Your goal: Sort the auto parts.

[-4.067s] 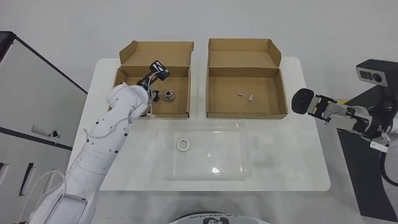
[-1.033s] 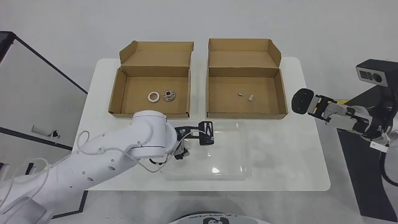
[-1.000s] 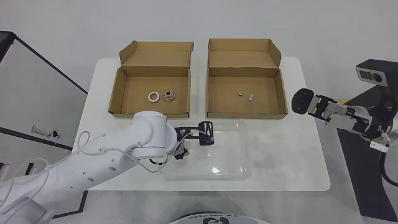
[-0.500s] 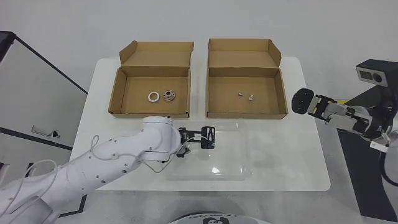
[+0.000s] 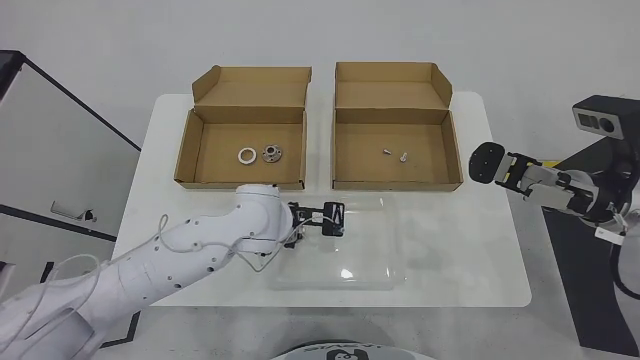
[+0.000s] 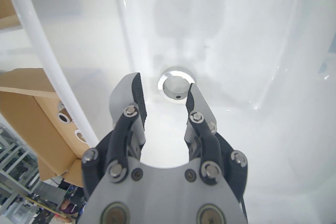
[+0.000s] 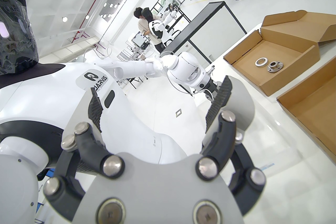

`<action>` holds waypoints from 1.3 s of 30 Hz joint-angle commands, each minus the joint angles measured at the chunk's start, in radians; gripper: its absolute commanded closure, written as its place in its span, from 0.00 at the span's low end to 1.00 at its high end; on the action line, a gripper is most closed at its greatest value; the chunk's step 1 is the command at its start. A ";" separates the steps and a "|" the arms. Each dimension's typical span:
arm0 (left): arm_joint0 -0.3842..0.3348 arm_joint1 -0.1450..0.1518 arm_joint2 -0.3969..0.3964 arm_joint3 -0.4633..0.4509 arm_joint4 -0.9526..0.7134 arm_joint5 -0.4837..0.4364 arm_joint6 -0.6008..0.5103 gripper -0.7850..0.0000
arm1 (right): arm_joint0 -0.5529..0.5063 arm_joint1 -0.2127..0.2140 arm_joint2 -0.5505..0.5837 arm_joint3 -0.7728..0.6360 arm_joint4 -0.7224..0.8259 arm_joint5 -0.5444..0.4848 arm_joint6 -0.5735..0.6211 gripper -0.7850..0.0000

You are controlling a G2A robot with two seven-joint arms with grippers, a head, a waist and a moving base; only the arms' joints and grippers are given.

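Shiny metal ring (image 6: 174,91), small side hole, sits just past tips of L gripper (image 6: 164,93): part-open, empty, top-view centre.

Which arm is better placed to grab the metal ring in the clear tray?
The left. The left hand, open, hangs over the clear tray, short of the metal ring. The right hand sits away at the edge of the table.

Clad in glossy white rounded shells with thin white cables along the left arm (image 5: 190,255), ending in a left gripper (image 6: 164,82) of silver plate, round screws, black linkages, ribbed black pads (image 6: 139,96).
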 commanded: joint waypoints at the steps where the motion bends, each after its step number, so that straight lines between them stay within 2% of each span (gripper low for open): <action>1: 0.002 -0.003 0.001 0.010 -0.012 0.003 0.003 0.54 | 0.000 0.000 0.000 0.000 0.000 0.000 0.000 0.00; 25: 0.018 -0.031 0.017 0.059 0.027 -0.016 -0.008 0.56 | 0.000 0.000 0.000 0.000 0.000 0.000 0.000 0.00; 39: -0.022 -0.018 0.084 0.025 -0.067 -0.002 -0.021 0.53 | 0.000 0.000 0.000 0.000 0.000 0.000 0.000 0.00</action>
